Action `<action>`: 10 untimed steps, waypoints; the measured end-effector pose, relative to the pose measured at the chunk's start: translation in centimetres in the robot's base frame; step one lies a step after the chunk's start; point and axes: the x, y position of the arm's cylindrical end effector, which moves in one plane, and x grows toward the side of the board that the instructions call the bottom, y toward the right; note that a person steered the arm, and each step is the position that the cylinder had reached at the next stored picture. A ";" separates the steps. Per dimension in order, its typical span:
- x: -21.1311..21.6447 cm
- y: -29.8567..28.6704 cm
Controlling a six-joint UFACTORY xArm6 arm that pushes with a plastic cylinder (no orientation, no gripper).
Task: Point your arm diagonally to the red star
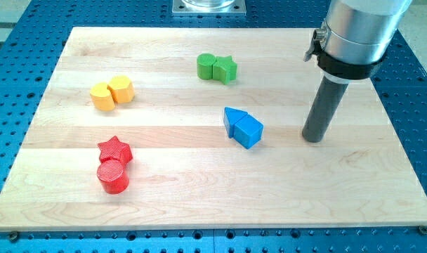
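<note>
The red star (115,149) lies at the view's lower left of the wooden board, touching a red cylinder (113,176) just below it. My tip (313,138) rests on the board at the view's right, far from the red star. It stands a short gap to the right of the two blue blocks (242,127).
Two yellow blocks (112,93) sit together at the upper left. A green block and a green star (218,68) touch at the upper middle. The wooden board (213,204) lies on a blue perforated table. The arm's grey body (354,31) hangs at the upper right.
</note>
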 end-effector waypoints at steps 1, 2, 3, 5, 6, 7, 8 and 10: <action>-0.1 0.0; -0.1 -0.4; 1.4 -4.2; 2.6 -5.6; 4.0 -11.4; 4.0 -19.0; 3.0 -22.8; -3.2 -32.8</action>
